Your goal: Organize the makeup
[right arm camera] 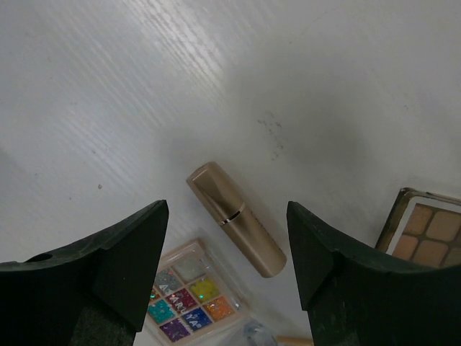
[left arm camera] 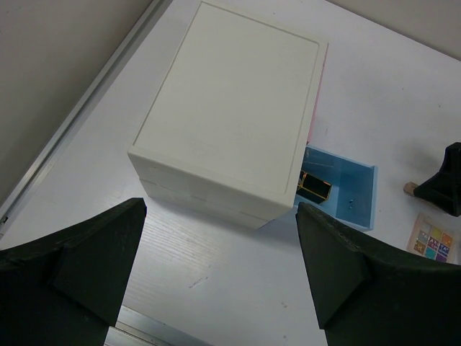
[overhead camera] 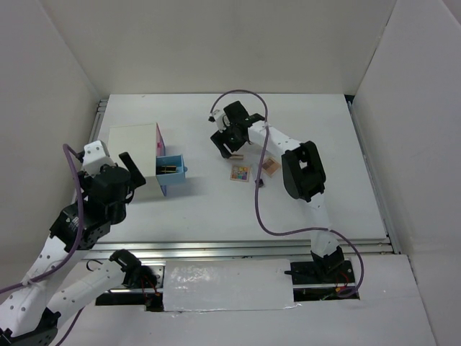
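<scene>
At the left of the top view, the left gripper (overhead camera: 135, 173), spread to the full and holding nothing, close to the lower left corner of the white box (overhead camera: 133, 146). In its own wrist view, the same gripper (left arm camera: 220, 216) above the table (left arm camera: 216, 288), black fingers far apart at the two lower corners of the frame, the box (left arm camera: 230, 108) in the upper middle and not touched. At the right side of the box, a blue drawer (left arm camera: 349, 196) pulled out; inside it, close to the box wall, a black-gold tube (left arm camera: 315, 186) lying flat. In the upper middle of the top view, the right gripper (overhead camera: 230, 146), pointing down at the table. In the right wrist view, the jaws of this gripper (right arm camera: 227, 216) fairly wide open and gripping nothing. Between them, flat on the table, the gold lipstick tube (right arm camera: 234, 220), lying diagonally from upper left to lower right and, as far as visible, touched by neither finger. Just below it, at the lower edge of the frame, the multicoloured palette (right arm camera: 187, 299), next to the left finger. At the right edge, partly cut off, a brown palette (right arm camera: 425, 231) with peach-coloured squares. In the top view, both palettes (overhead camera: 240, 174) (overhead camera: 270, 166) side by side just below and right of the right gripper, well apart from the drawer (overhead camera: 171, 173).
</scene>
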Robot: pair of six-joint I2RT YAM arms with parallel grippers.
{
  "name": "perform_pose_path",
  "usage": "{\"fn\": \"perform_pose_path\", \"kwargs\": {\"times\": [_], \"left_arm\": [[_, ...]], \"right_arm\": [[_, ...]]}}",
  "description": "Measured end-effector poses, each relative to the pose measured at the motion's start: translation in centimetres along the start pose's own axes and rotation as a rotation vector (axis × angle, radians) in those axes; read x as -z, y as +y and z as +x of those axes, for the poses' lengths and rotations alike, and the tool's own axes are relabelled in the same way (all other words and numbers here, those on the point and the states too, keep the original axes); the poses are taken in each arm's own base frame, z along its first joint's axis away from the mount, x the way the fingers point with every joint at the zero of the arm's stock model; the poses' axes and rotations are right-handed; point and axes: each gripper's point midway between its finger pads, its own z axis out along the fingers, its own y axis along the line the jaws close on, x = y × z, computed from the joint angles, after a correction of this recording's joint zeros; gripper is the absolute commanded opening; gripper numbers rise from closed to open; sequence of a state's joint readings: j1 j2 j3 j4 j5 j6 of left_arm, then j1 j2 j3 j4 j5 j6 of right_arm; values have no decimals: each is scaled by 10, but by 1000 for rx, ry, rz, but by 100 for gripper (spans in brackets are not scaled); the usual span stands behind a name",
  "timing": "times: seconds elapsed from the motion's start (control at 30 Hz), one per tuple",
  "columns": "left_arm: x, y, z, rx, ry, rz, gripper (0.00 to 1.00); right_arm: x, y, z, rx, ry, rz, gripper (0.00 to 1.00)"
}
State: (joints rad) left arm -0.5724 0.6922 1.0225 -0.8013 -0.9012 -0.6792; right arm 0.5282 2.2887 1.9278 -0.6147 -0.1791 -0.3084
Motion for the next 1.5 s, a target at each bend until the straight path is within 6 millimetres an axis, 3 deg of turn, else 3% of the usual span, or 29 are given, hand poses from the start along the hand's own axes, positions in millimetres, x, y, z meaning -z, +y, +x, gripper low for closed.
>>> {"fn": "perform_pose_path", "kwargs": {"times": [0.2,0.3,0.5,0.67,0.97,1.07,1.1,1.17,1.37,1.5], "left_arm": [[0,0,0,1,0,2,99],[0,-1,0,1,0,3,99],[-2,-2,2,-9,7,-2,99],[-3,-3,3,-13,10,-3,100],[-3,-3,3,-15,11,-5,99],[-3,-3,3,-16,11,-5,99],[-3,-3,3,-16,11,-5,99],[-3,-3,3,-16,10,-4,99],[-3,-3,3,-18,12,-5,99],[-5,-4,4,-24,17,-8,100]], "right_arm": [[-6,-11,-5,6,41,35,68],[-8,-9,6,8,86,24,61],[-7,0,27,7,164,-19,60],[-6,2,35,12,194,-33,42],[-11,0,40,19,213,-17,44],[-11,-1,41,30,220,-1,26],[-11,-1,41,33,220,3,20],[-13,-1,39,35,215,14,16],[0,-1,35,36,138,71,15],[28,-2,-2,59,13,126,15]]}}
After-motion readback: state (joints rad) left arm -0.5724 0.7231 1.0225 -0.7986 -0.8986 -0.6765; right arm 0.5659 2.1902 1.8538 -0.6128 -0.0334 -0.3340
